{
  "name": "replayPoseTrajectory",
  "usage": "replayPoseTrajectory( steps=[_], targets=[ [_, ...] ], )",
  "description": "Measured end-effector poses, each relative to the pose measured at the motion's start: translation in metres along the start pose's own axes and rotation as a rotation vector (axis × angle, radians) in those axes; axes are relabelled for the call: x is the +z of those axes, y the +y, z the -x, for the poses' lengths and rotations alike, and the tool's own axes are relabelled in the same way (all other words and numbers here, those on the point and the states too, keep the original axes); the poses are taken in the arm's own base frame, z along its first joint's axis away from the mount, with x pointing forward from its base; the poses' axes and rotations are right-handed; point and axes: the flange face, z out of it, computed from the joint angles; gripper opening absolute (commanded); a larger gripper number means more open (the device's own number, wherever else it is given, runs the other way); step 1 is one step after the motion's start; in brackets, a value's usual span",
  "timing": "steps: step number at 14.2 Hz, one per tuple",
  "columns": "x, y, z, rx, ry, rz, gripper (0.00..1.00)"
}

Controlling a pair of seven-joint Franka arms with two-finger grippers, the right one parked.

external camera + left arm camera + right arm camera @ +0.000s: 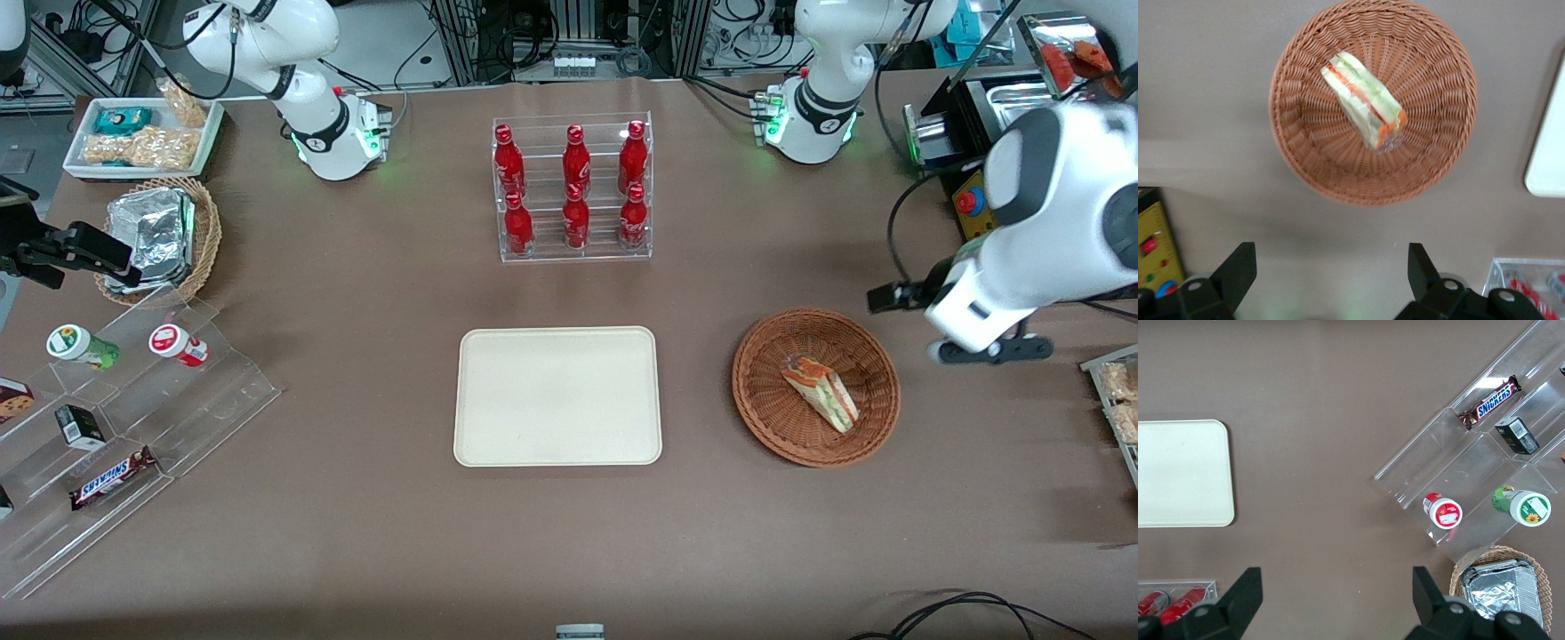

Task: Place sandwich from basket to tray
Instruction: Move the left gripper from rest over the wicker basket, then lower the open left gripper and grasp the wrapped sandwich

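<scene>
**Sandwich in the basket, gripper above and clear of it**

Sandwich (821, 392) lies on its side inside the reddish-brown woven basket (763, 400), roughly at the middle of the weave, with its red, orange and green filling edge showing through the clear wrap. In the left wrist view the same wedge (1363, 107) sits slanted across the basket's (1431, 147) floor, touching nothing but the wicker.

The left arm's gripper (1330, 273) hangs above the table just outside the basket's rim, with bare brown tabletop (1205, 80) under it. Its two black fingers (1238, 270) are spread wide apart and hold nothing. The sandwich is well clear of them, lower down and off to one side of the gap between them, not between the fingertips. From the front, the gripper (991, 348) shows at the working arm's end of the table, beside the basket and farther from the camera than the sandwich.

The cream tray (557, 396) lies flat beside the basket, toward the parked arm's end, with a strip of table between them. A clear rack of red bottles (573, 187) stands farther from the front camera than the tray.
</scene>
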Motion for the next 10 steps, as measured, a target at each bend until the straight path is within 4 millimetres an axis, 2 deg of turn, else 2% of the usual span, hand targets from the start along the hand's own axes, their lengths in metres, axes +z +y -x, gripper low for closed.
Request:
replayPoseTrajectory(
  steps=[3, 5, 7, 10],
  targets=[
    [0.055, 0.01, -0.009, -0.107, 0.077, 0.014, 1.0],
    [0.084, 0.018, -0.008, -0.28, 0.116, 0.034, 1.0],
    [0.104, 0.033, -0.009, -0.493, 0.129, 0.045, 1.0],
    [0.133, 0.045, -0.023, -0.784, 0.161, 0.071, 1.0]
  ],
)
